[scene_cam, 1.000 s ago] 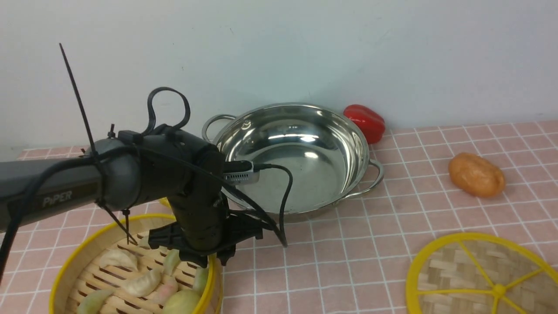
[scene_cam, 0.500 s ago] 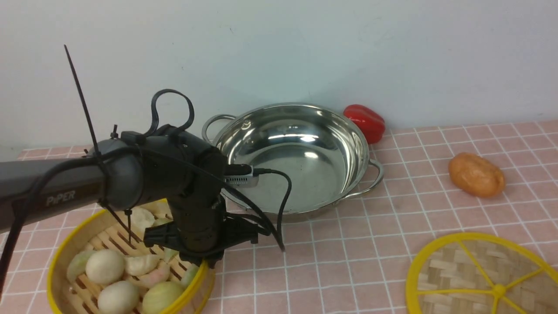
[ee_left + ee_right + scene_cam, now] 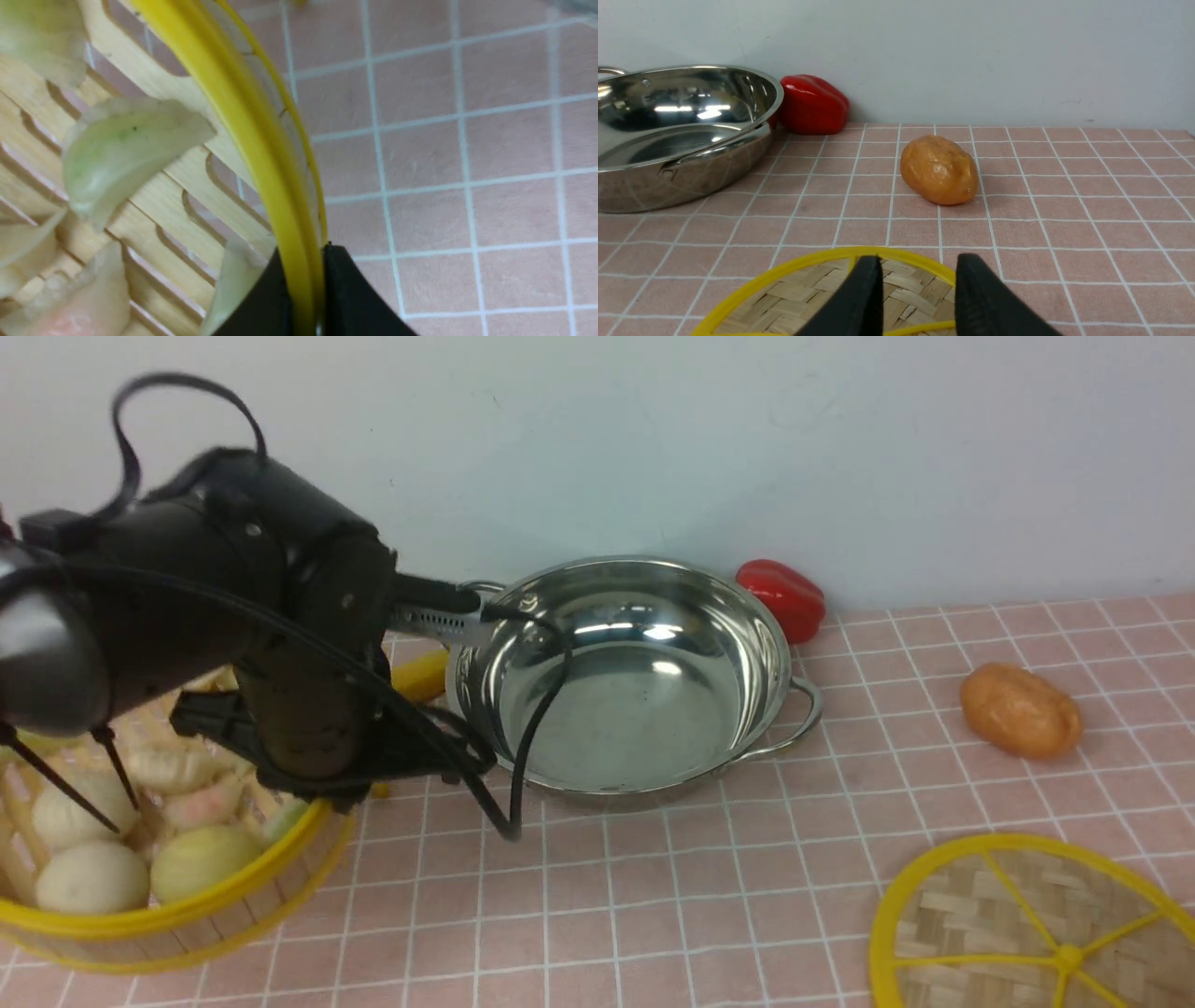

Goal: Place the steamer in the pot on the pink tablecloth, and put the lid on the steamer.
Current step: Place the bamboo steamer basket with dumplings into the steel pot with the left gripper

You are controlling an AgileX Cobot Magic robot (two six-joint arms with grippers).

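1. Since a second ago, our left arm (image 3: 187, 607) has swung up and toward the upper left of the frame. The steamer (image 3: 187, 915) came up with it. Before that it sat flat and lower down.
2. Lower left: the left gripper (image 3: 306, 284) is clamped on the steamer's yellow rim, one finger inside the wall and one outside. The basket hangs tilted and looks clear of the pink tablecloth (image 3: 747, 896). It carries pale buns and dumplings (image 3: 196, 859) on its slatted floor.
3. So we reckon we're mid-carry, step one. Next we need to move it right, level it out and centre it over the pot (image 3: 644, 709) before lowering. The fit looks snug, and that tilt could roll the buns.
4. Centre: the pot is on the cloth just right of the steamer, shiny and with nothing in it.
5. Upper right of the pot sits a red pepper (image 3: 782, 597), just beside its rim. Further right, an orange potato-looking thing (image 3: 1020, 709) lies well apart.
6. Lower right: the lid (image 3: 1027, 933) lies flat on the cloth, not yet picked up. The right gripper (image 3: 917, 289) hovers over its near edge with jaws apart, holding nothing.
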